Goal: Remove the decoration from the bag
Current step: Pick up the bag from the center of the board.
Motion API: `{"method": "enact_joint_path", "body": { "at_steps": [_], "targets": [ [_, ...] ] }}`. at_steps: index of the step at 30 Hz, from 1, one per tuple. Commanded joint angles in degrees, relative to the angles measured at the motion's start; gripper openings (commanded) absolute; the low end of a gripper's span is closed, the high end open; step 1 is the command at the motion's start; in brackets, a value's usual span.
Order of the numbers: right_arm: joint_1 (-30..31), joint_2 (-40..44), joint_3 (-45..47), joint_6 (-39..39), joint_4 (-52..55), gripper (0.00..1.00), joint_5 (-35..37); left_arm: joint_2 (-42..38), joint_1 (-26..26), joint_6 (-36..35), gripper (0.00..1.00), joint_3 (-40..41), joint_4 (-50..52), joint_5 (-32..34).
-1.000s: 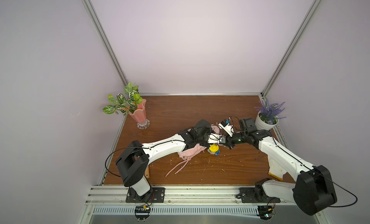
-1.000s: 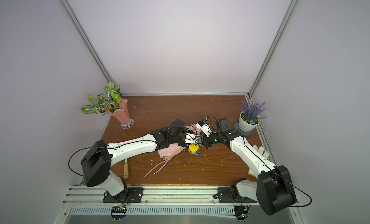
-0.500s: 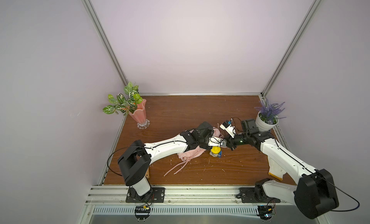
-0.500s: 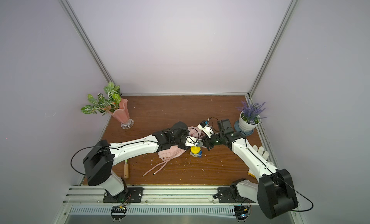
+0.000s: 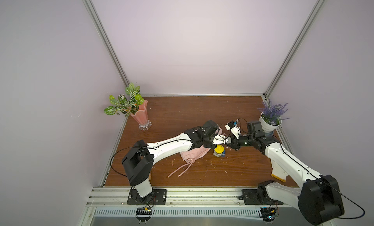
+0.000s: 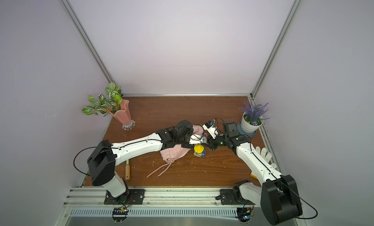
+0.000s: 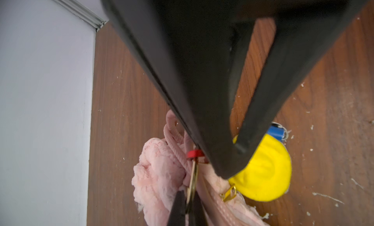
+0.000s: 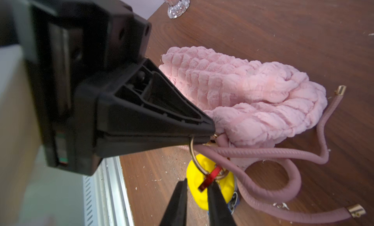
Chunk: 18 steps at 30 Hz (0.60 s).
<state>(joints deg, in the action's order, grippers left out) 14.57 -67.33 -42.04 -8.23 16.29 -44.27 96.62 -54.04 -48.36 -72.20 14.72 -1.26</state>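
Progress at roughly the midpoint, by the look of things. Nothing separated yet: decoration (image 5: 219, 151) down on the table (image 5: 202, 113), about mid-table, just right of the bag (image 5: 194, 154) and directly under the meeting point of both grippers. Apparently still linked to the bag through a gold ring (image 8: 193, 154) sitting in among the pink cords (image 8: 283, 154). Hard to tell from the wrist views whether looped around one cord or both.

On the left gripper (image 8: 211, 132): jaws fully closed, pinching one side of that ring right at the bag's right edge. On the right gripper (image 8: 198, 184), reaching in from the right: jaws parted only a sliver, with a small red tab (image 8: 209, 178) on the ring between the tips. Cannot tell whether pinched or merely bracketed.

Done so far, judging by this layout: bag lying on the table, ring found and anchored, second gripper lined up on the tab. Left to do: work the ring open or slide it off the cords, carry the decoration clear, set it down apart from the bag. Main risk, probably: thin tab slipping out of such a narrow bite.
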Motion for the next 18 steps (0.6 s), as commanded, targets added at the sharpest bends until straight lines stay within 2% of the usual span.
{"method": "enact_joint_path", "body": {
  "at_steps": [1, 5, 12, 18],
  "targets": [
    [-0.23, 1.44, 0.77, 2.43, -7.18, 0.24, -0.09, 0.48, 0.16, 4.29, 0.00, -3.21, 2.56, -0.46],
    [-0.24, 4.55, 3.84, 5.89, -14.43, 0.30, 3.13, -0.21, 0.70, 7.28, 0.00, -3.83, 3.10, -1.03],
    [1.20, 14.26, 14.68, 14.51, -32.17, 0.42, 9.44, 0.07, 3.42, 13.78, 0.00, -6.76, 5.34, -4.04],
    [1.69, 16.35, 21.32, 17.75, -42.73, 0.43, 9.92, -0.63, 4.32, 15.92, 0.00, -9.18, 6.57, -6.95]
  ]
}}
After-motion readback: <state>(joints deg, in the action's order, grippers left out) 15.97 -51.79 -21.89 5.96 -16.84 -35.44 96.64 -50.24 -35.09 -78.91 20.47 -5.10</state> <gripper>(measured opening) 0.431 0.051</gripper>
